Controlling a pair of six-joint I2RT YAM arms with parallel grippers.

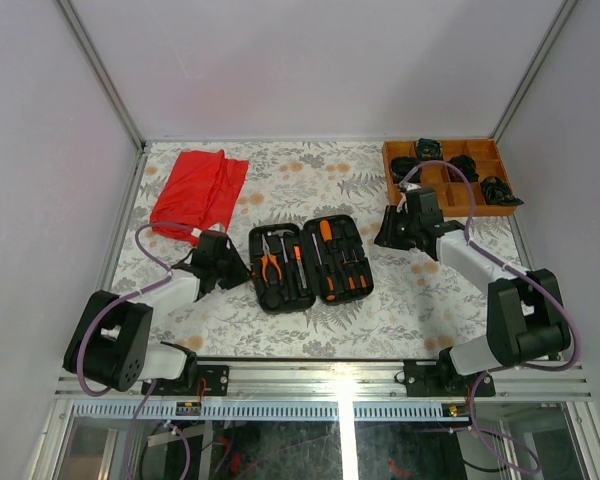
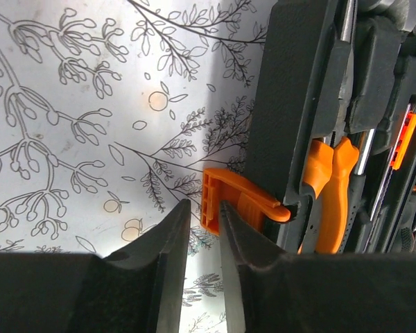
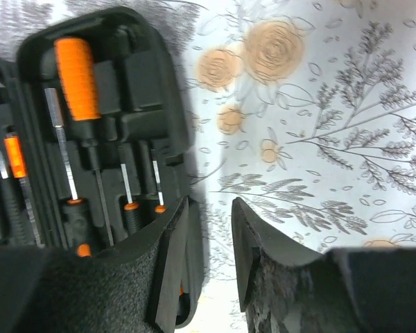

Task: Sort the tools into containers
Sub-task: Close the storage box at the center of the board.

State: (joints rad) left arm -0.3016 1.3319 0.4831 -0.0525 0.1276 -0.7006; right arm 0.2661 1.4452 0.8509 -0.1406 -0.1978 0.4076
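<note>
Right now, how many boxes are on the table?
2: an open black tool case in the middle, and an orange wooden tray at the far right corner. None seems hidden.

Matt black plastic tool case (image 2: 291, 83) — smooth orange plastic latch (image 2: 225, 201); creased red cloth (image 1: 198, 192); orange-brown wooden tray (image 1: 460, 210).

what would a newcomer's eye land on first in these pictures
The open black tool case in the middle of the table stands out first, with orange-handled pliers and screwdrivers slotted inside. Next come the red cloth at the far left and the wooden tray of black coiled bundles at the far right.
</note>
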